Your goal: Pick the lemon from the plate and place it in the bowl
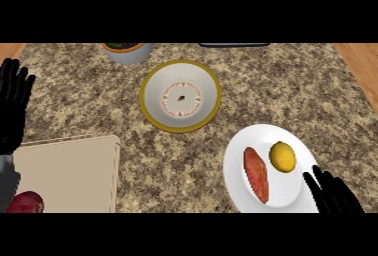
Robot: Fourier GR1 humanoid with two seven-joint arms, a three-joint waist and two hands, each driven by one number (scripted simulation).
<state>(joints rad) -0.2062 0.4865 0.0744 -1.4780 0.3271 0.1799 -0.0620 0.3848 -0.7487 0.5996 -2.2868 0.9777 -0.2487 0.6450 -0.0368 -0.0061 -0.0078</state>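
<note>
At lower right, the right hand (334, 194), fingers straight and apart, overlaps the round white plate (247, 139). The oval yellow lemon (282, 156) lies there beside an orange-red sweet potato (256, 174). The yellow-rimmed white bowl (180, 96) sits upper centre; the left hand (13, 107) rests open at left.

My left hand (13, 102) rests open at the frame's left edge, fingers up. My right hand (334, 194) shows at lower right, fingers straight.

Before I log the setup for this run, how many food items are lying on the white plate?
2. The lemon lies on the right part of the white plate, and a reddish sweet potato lies lengthwise to its left. Nothing looks hidden.
</note>
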